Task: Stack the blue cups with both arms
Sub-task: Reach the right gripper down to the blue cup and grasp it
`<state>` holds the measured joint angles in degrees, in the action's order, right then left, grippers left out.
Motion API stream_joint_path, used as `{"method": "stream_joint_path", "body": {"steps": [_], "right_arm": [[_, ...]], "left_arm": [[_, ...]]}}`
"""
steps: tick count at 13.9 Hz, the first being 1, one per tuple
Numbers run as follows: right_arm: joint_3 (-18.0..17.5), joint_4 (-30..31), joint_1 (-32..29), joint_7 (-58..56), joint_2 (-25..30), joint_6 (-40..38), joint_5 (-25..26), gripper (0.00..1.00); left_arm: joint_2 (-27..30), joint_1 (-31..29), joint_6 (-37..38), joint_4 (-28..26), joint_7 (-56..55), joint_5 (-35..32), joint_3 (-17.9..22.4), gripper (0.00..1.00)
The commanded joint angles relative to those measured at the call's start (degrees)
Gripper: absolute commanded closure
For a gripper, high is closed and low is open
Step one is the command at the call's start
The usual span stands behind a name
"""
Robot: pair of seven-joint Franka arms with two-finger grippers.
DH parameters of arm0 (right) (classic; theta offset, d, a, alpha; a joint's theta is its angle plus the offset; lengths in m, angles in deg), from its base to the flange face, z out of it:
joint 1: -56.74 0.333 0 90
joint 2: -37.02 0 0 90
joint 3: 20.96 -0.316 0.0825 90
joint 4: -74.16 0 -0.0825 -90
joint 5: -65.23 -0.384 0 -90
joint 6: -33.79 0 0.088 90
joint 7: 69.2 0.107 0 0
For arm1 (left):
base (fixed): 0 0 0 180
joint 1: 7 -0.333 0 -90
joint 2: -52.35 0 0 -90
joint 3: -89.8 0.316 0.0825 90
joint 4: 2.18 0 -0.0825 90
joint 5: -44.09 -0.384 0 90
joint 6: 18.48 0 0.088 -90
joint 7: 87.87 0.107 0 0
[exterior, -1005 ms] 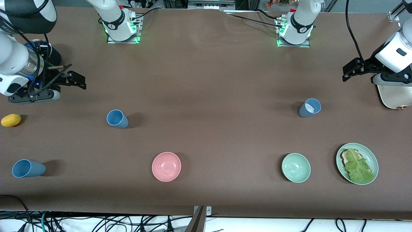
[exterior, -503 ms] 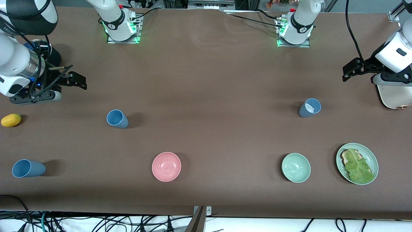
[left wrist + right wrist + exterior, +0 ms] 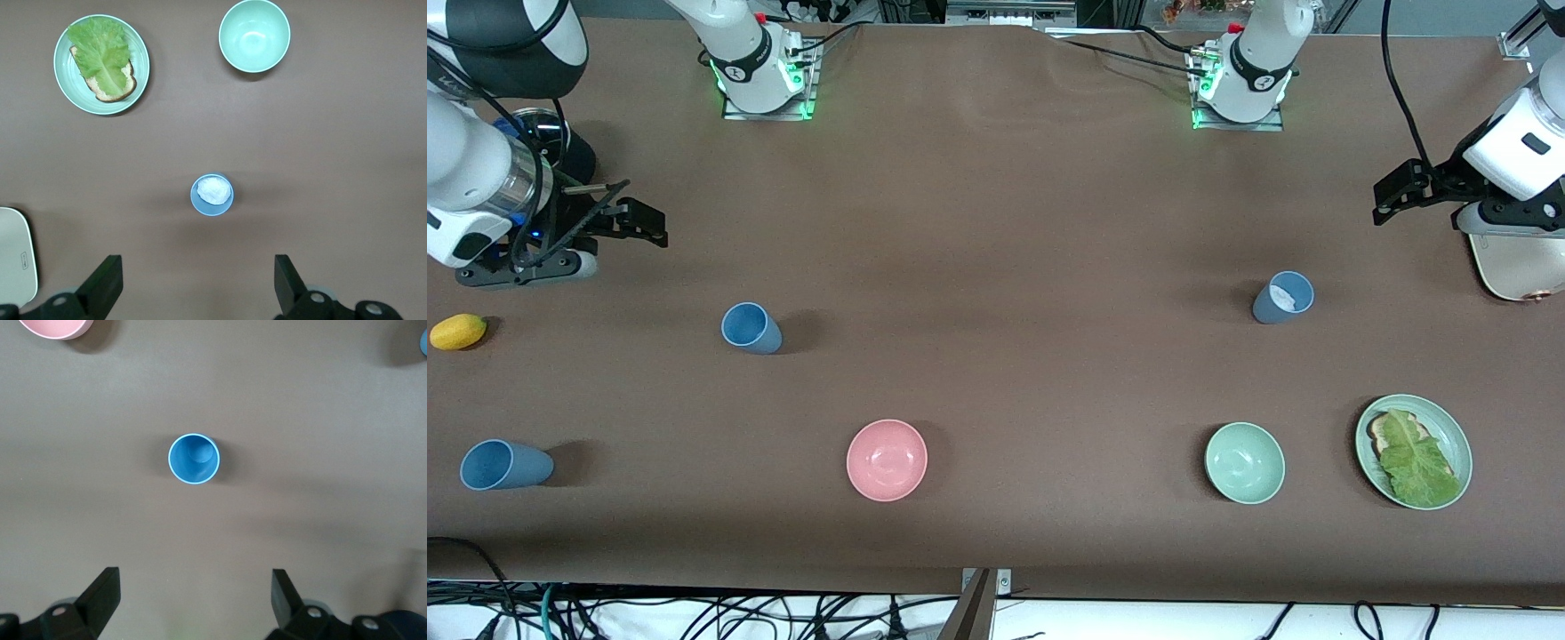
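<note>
Three blue cups stand on the brown table. One blue cup (image 3: 751, 328) (image 3: 193, 458) stands upright toward the right arm's end, and my right gripper (image 3: 651, 228) (image 3: 193, 597) hangs open and empty in the air close by it. A second cup (image 3: 505, 465) stands nearer the front camera, by that end's edge. The greyer cup (image 3: 1282, 297) (image 3: 212, 195), with something white inside, stands toward the left arm's end. My left gripper (image 3: 1385, 201) (image 3: 197, 283) hangs open and empty above the table near it.
A pink bowl (image 3: 887, 460) and a pale green bowl (image 3: 1244, 462) (image 3: 254, 35) sit nearer the front camera. Beside the green bowl is a green plate (image 3: 1449, 425) (image 3: 101, 63) with bread and lettuce. A yellow fruit (image 3: 458, 331) and a white board (image 3: 1516, 267) lie at the table's ends.
My right gripper has hardly moved. The left arm and all the cups have stayed where they were.
</note>
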<state>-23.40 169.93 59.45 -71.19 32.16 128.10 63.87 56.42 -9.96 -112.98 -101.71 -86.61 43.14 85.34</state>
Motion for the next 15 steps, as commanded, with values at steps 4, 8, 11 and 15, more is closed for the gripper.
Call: {"method": "stream_joint_path", "body": {"steps": [4,8,11,15], "right_arm": [[-0.38,0.29,-0.33,-0.64,0.46,-0.27,0.04,0.0],[-0.38,0.47,-0.33,-0.64,0.38,-0.18,0.04,0.0],[-0.38,2.13,-0.33,-0.56,0.29,0.7,-0.05,0.0],[-0.29,10.38,-0.33,-0.56,-1.03,11.04,0.04,0.0]], "left_arm": [[-0.37,-0.64,0.98,1.19,0.58,1.38,-0.29,0.0],[-0.37,-0.81,0.98,1.1,0.58,1.3,-0.2,0.0],[-0.37,-0.99,0.98,1.19,0.58,1.38,-0.29,0.0],[-0.37,-0.99,0.98,1.19,0.58,1.38,-0.29,0.0]]}}
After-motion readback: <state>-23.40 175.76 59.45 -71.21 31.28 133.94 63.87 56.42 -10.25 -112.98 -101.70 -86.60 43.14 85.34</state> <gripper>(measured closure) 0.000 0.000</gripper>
